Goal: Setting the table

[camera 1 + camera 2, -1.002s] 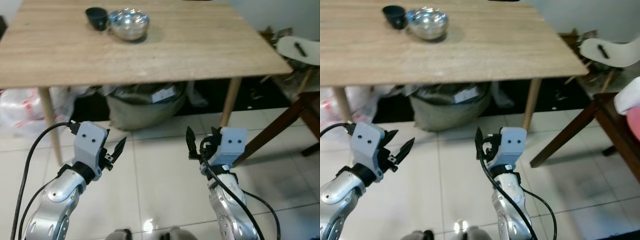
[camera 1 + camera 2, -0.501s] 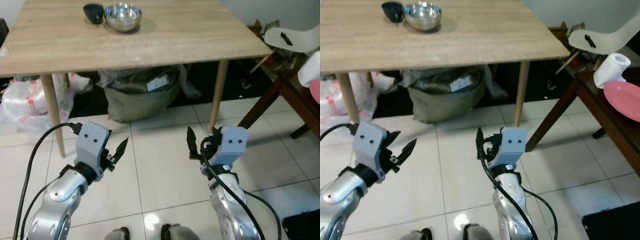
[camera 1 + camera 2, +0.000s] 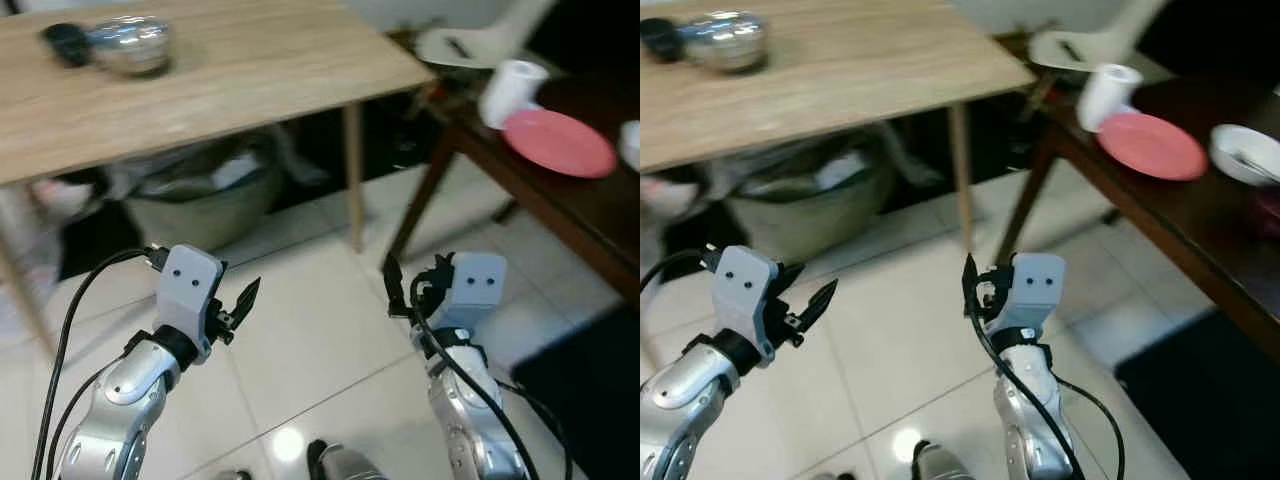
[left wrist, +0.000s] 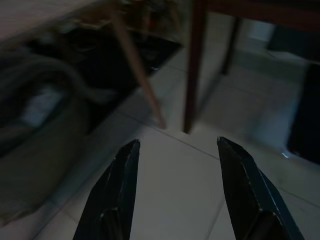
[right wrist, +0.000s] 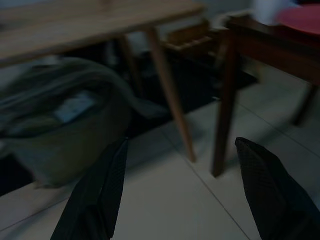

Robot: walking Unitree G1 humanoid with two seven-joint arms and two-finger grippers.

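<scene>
1. Plate, pink (image 3: 1152,146), is lying flat on the dark wooden table (image 3: 1200,215) at the robot's right, close to that table's near-left corner and edge.
2. White paper roll (image 3: 1107,95) is standing upright just beside the plate, on its far-left side; a white bowl (image 3: 1248,155) is sitting on the plate's right — apart from it.
3. Light wooden table (image 3: 230,75) is occupying the upper left; a steel bowl (image 3: 130,45) and a dark cup (image 3: 62,42) are sitting side by side, touching or nearly so, toward its far-left part, well back from the front edge.
4. Slanted leg (image 3: 353,175) is carrying the light table's near-right corner; the dark table's leg (image 3: 415,205) is standing just to its right, with a narrow gap between the two tables.
5. Grey sack (image 3: 200,195) is slumping on the floor under the light table.
6. Left gripper (image 3: 240,305) is hanging empty over the pale floor tiles (image 3: 310,330), its fingers (image 4: 117,190) parted.
7. Right gripper (image 3: 400,295) is hanging beside it, likewise empty, its fingers (image 5: 102,192) spread wide — both are at about tabletop height.
8. Black mat (image 3: 1200,400) is covering the floor at lower right, beneath the dark table's edge.
9. White chair (image 3: 470,40) is standing behind the gap between the tables.
</scene>
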